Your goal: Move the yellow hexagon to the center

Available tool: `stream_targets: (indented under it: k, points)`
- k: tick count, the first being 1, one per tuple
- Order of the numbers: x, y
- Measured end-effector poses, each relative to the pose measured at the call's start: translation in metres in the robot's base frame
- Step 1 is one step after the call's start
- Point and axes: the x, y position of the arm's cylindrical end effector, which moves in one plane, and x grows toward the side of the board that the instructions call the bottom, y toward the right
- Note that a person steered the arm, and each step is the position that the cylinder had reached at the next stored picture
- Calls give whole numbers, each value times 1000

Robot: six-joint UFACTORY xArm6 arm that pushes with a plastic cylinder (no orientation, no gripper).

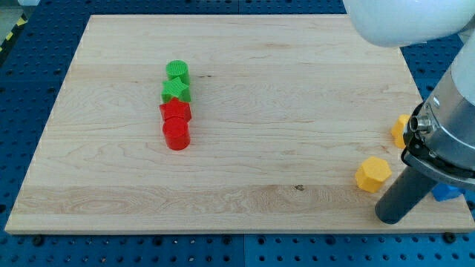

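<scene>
Right now my tip (389, 219) is resting just below the yellow hexagon (372, 174), slightly to its right, seemingly lining up a push leftward toward the board (245, 170) centre; having no fingers, it is gripping nothing.

Robot arm, lower segment. The upper housing (401, 18) is a smooth, rounded white shell with a glossy finish. Below it sits a grey cylindrical section (460, 104), ringed at its base by a black collar (438, 152) with a bright metallic fitting on the rim. From the collar extends a straight dark grey rod, matte and round in section, ending in my tip (389, 217).
</scene>
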Motion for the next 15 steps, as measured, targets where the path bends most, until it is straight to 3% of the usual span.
stream_targets:
  k: [7,9,15]
  points:
    - [-160,-21]
    - [-162,-87]
    - [-201,-150]
